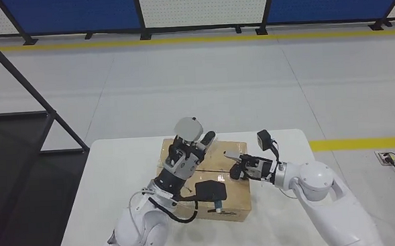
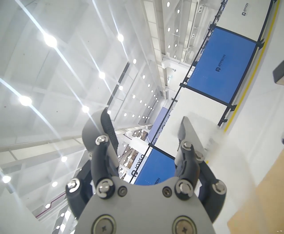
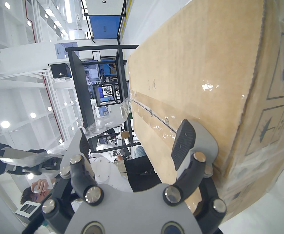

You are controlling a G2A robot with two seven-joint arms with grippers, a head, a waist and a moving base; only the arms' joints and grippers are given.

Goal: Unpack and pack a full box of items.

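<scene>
On the tabletop (image 1: 107,195): taped box (image 1: 232,198).
Left gripper (image 2: 144,124): wide, empty.
Right gripper (image 3: 133,130): wide, over box.
Far: blue partitions (image 1: 71,12).

Overhead camera; wrist cameras beside box (image 3: 188,66)

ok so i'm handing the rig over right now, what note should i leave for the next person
Left claw: open, empty, pointing up above the far edge of the brown cardboard box.
Right claw: open, empty, low over the box top, one finger near the taped centre seam.
Box: on the white table, flaps shut.
Done: no items out on the table yet.
Left: open the flaps, unpack the items, pack them back.
</scene>
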